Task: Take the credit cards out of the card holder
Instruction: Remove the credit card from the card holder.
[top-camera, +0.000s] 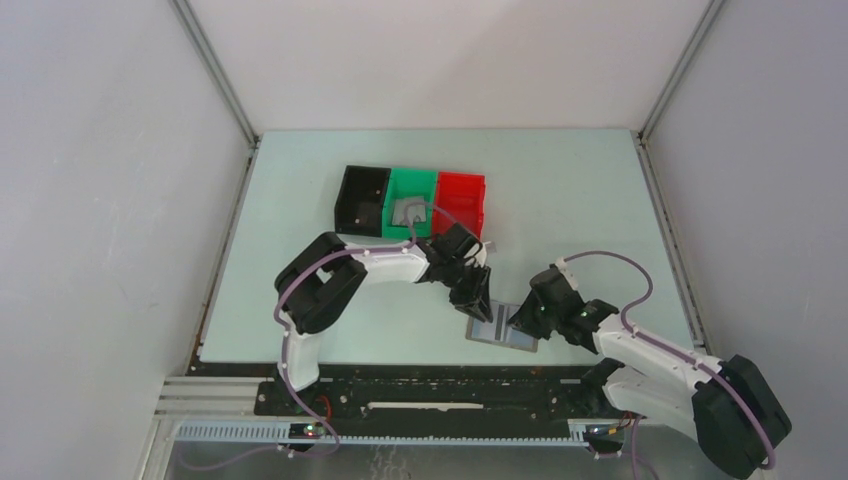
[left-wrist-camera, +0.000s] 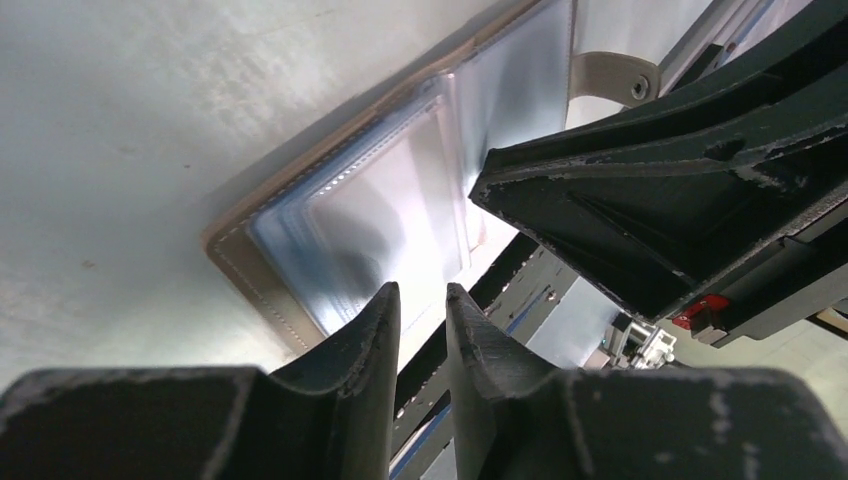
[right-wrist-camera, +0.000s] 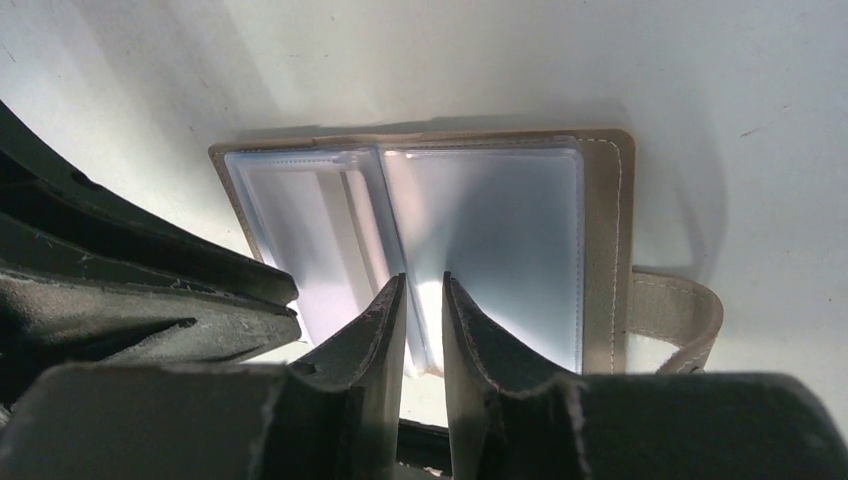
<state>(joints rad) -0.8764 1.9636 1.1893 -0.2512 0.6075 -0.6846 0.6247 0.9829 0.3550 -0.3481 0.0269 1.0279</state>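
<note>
The grey-taupe card holder (top-camera: 503, 329) lies open and flat near the table's front edge, its clear blue-grey pockets facing up. It also shows in the left wrist view (left-wrist-camera: 380, 200) and the right wrist view (right-wrist-camera: 500, 220), its closing tab (right-wrist-camera: 680, 310) at the right. I see no card in the pockets; glare hides detail. My left gripper (top-camera: 480, 302) (left-wrist-camera: 423, 292) is over the holder's left half, jaws nearly together and empty. My right gripper (top-camera: 524, 318) (right-wrist-camera: 424, 280) is over the middle fold, jaws also nearly together. The tan-orange card is out of view.
Black (top-camera: 362, 198), green (top-camera: 425, 190) and red (top-camera: 460, 203) bins stand in a row behind the holder. A flat grey thing (top-camera: 410, 212) lies in the green bin. The two grippers are close together over the holder. The table's front edge is just beyond it.
</note>
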